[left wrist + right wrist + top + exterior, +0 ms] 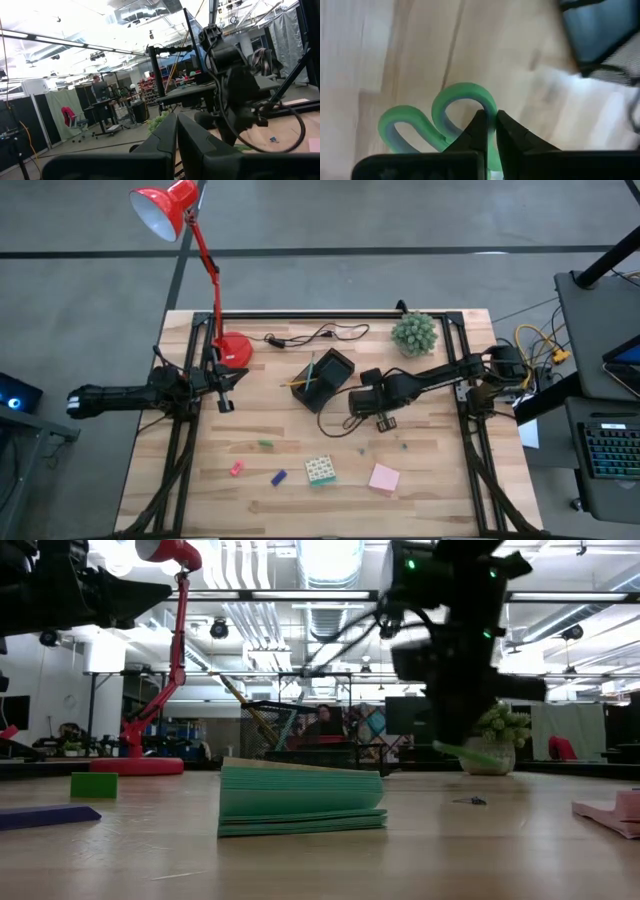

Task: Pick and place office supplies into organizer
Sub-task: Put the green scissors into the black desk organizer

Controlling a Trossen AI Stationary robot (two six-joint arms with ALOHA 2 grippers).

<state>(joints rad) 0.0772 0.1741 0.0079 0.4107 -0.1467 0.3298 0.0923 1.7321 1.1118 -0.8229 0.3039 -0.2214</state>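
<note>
The right claw [490, 131] is clenched on one loop of the green-handled scissors [455, 112], its two fingers pinching the handle's rim with the rest of the handles trailing off to one side; in the low view the scissors [470, 752] hang clear of the worktop [300, 450] beneath that claw [455, 735]; from above, the right claw [372, 412] sits just beside the organizer [322, 379], which lies toward the left arm's side and slightly toward the far edge from it; a wooden pencil [299, 382] and a teal pen [311, 370] already stand in the organizer; I judge the coming move to be a short carry over that tray, and since the scissors dangle from one loop their long axis will need to line up with a compartment before release; still on the worktop nearer the front are the pink sticky-note pad [384, 478], the green-white patterned block [320, 470], and small red [237, 469], blue [279, 477] and green [266, 444] pieces; the left claw [224, 392] waits near the red lamp's base [232, 350], fingers closed on nothing.
</note>
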